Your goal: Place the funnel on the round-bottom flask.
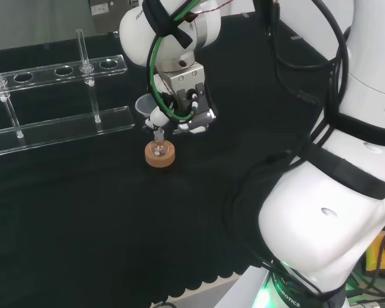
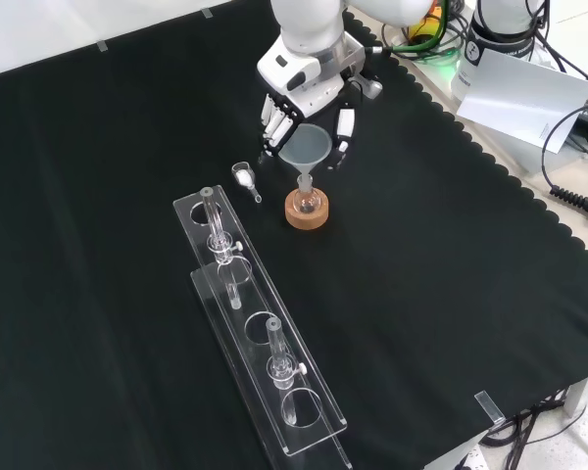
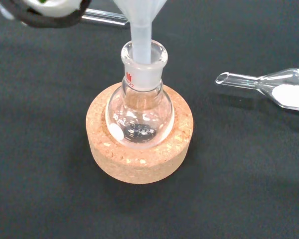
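The funnel [image 2: 305,148], its stem running upright into the neck of the round-bottom flask [image 3: 139,112], is sitting between the hand's [image 2: 304,93] fingers [image 2: 344,127], which are hanging straight and spread around its bowl.

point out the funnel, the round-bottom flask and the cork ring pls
funnel [image 2: 305,149], front view, on its wide cone.
round-bottom flask [image 3: 139,112], wrist view, on its round glass bulb.
cork ring [image 3: 139,162], wrist view, on its near outer wall.

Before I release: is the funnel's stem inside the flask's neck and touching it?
Touching. In the wrist view the funnel stem goes down into the round-bottom flask neck and leans against its rim.
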`<act>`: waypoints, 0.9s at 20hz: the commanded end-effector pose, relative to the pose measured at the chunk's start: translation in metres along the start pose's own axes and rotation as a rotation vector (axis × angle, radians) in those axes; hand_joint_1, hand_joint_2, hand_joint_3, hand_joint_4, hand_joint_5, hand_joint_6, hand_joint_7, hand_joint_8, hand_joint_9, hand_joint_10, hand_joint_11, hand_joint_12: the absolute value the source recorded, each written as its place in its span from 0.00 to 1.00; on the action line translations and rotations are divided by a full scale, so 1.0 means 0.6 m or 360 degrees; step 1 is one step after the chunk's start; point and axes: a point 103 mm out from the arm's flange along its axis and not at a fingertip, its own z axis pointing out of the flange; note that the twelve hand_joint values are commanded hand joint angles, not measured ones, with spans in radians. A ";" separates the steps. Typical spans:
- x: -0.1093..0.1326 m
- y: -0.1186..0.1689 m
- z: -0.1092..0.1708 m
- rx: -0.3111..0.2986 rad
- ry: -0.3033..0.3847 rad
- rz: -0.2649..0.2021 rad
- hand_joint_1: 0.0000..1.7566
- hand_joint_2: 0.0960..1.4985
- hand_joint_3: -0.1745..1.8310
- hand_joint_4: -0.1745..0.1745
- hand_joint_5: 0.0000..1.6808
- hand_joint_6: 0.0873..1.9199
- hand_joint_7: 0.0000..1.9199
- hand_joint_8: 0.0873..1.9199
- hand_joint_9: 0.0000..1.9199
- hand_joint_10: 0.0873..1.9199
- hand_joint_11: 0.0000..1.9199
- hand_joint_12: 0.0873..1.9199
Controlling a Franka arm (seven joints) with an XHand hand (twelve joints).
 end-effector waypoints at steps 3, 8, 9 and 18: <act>-0.006 -0.002 0.018 0.0003 0.0012 -0.0001 0.42 0.47 0.31 0.19 0.30 0.04 0.30 0.38 0.55 0.21 0.48 0.51; -0.006 -0.002 0.021 0.0006 0.0020 -0.0001 0.41 0.47 0.31 0.19 0.29 0.04 0.30 0.38 0.55 0.21 0.48 0.51; -0.006 -0.003 0.022 0.0009 0.0013 0.0001 0.41 0.47 0.31 0.19 0.29 0.04 0.30 0.38 0.55 0.21 0.48 0.51; -0.004 -0.003 0.029 0.0053 0.0018 0.0019 0.41 0.46 0.31 0.18 0.24 0.01 0.22 0.40 0.46 0.26 0.42 0.55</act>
